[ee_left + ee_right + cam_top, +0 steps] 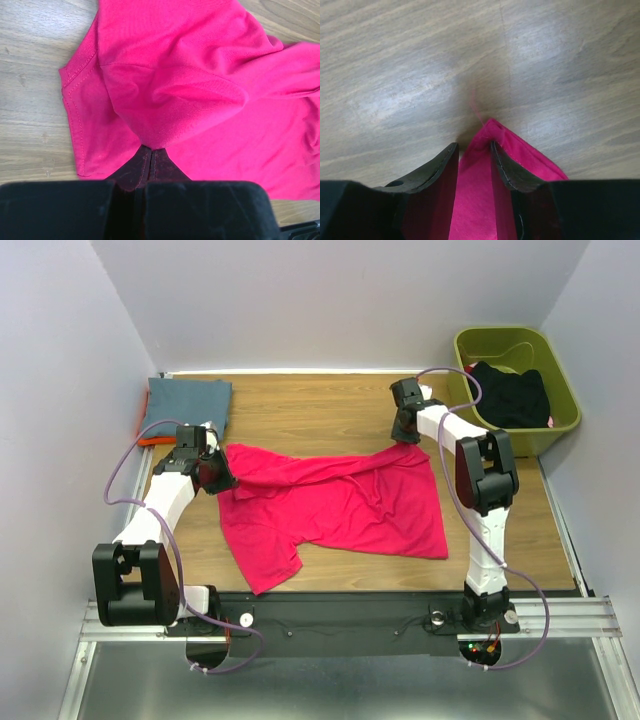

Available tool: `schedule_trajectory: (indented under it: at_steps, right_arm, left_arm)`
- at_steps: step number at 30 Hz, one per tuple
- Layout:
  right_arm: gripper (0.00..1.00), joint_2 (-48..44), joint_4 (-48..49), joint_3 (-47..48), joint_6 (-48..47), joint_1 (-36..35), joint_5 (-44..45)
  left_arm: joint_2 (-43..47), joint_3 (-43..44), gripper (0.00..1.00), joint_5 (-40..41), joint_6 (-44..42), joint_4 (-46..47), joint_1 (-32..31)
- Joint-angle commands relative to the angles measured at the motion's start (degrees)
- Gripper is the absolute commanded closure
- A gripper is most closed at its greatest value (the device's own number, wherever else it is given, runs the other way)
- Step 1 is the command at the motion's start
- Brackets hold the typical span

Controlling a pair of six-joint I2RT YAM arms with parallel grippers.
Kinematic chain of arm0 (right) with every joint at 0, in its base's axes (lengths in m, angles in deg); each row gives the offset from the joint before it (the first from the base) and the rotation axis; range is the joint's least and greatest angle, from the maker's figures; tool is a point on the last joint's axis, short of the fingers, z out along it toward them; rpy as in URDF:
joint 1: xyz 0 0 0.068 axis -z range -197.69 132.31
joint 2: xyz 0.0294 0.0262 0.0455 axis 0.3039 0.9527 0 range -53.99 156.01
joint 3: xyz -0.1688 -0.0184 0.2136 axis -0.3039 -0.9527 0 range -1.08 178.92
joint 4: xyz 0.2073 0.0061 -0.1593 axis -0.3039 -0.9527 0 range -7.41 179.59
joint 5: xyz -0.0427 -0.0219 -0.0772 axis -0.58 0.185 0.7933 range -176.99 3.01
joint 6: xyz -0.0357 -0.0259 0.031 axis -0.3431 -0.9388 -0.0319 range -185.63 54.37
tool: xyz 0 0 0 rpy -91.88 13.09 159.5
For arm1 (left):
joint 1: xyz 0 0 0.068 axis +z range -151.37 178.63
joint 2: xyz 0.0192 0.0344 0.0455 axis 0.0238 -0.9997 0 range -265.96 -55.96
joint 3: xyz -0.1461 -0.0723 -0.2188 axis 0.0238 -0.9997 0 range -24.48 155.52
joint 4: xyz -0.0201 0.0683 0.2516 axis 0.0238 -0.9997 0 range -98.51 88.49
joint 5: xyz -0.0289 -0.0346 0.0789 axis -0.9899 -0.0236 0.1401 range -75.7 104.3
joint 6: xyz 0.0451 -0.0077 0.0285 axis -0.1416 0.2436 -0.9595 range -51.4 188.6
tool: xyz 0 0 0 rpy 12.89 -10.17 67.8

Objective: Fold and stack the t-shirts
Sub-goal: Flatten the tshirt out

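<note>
A magenta-pink t-shirt [340, 505] lies spread and creased on the wooden table. My left gripper [222, 478] is shut on its left edge, and in the left wrist view the cloth [200, 65] bulges up from the closed fingertips of that gripper [151, 152]. My right gripper [405, 435] is at the shirt's far right corner. Its jaws stand apart, with the corner of pink cloth [475, 200] lying between the fingers of this gripper [473, 146] and draped past the right finger [512, 172]. A folded blue-grey t-shirt [188, 402] rests on an orange one [148, 441] at the back left.
An olive-green bin [545, 425] stands at the back right with a black garment [512, 395] inside. White walls enclose the table on three sides. Bare wood [310, 405] shows behind the pink shirt.
</note>
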Motion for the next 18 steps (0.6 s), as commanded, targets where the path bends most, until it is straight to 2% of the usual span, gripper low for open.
schedule_trajectory:
  at_steps: [1,12,17,18]
  right_arm:
    - [0.62,2.1,0.1,2.8,0.8,0.3,2.4]
    - [0.62,6.1,-1.6,1.5,0.1,0.3,1.9]
    - [0.78,8.5,-3.1,3.3,-1.8,0.4,0.0]
    - [0.85,9.2,-3.3,3.6,-2.0,0.3,-0.3]
  left_arm:
    - [2.3,-1.2,1.0,-1.1,0.2,1.1,0.2]
    - [2.4,-1.7,1.0,-1.1,0.4,1.4,0.2]
    - [2.4,-0.7,1.0,-0.9,0.2,1.3,0.2]
    - [2.4,-0.6,1.0,-0.9,0.3,1.3,0.2]
